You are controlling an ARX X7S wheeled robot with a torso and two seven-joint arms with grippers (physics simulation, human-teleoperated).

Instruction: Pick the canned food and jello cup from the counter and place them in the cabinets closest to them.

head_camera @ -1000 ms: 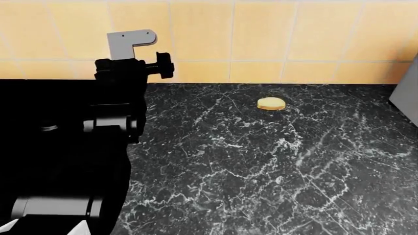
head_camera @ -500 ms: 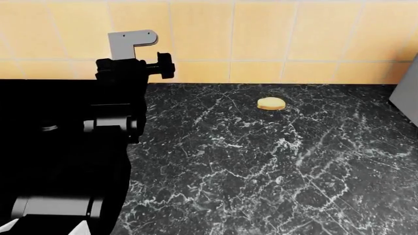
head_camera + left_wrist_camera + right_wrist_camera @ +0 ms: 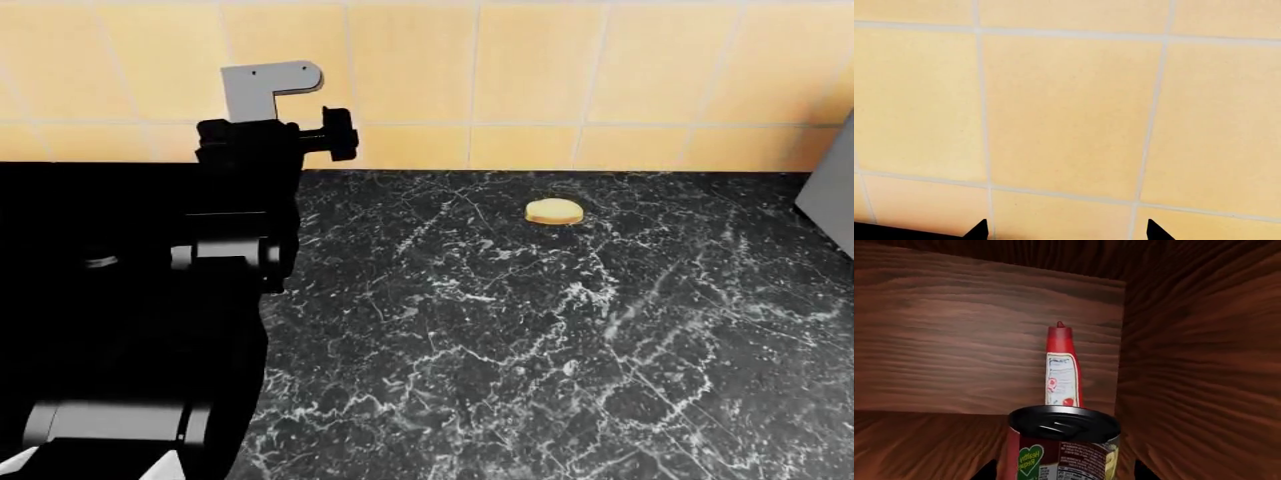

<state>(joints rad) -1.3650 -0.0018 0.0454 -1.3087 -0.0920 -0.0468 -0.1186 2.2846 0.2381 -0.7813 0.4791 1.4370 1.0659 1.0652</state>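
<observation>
The canned food [image 3: 1062, 447], with a dark lid and a white and red label, stands upright between the fingertips of my right gripper [image 3: 1064, 474] inside a dark wooden cabinet [image 3: 954, 340]. The jaws sit close at both sides of the can. My left gripper [image 3: 1064, 232] is open and empty, and faces the yellow tiled wall [image 3: 1067, 110]. In the head view my left arm [image 3: 254, 200] is raised at the left over the black marble counter [image 3: 534, 330]. The jello cup is out of view. The right gripper does not show in the head view.
A tall red sauce bottle [image 3: 1062, 367] stands behind the can, against the cabinet's back wall. A flat yellowish oval lump [image 3: 554, 211] lies on the counter near the wall. A grey object [image 3: 834, 205] shows at the right edge.
</observation>
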